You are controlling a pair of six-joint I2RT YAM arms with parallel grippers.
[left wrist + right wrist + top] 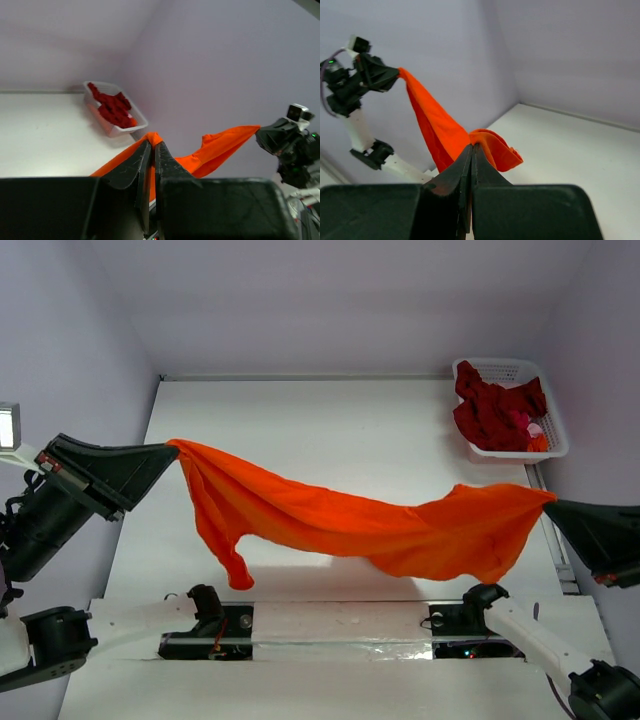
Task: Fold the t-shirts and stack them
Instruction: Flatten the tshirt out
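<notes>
The bright orange t-shirt hangs stretched in the air between my two grippers, sagging in the middle above the white table. My left gripper is shut on its left end, seen pinched between the jaws in the left wrist view. My right gripper is shut on its right end, with the cloth bunched at the closed tips. A sleeve dangles at the lower left. Dark red t-shirts lie crumpled in the white basket at the back right.
The white latticed basket also shows in the left wrist view, against the back wall. The arm bases sit at the near table edge. Grey walls close in the table on three sides.
</notes>
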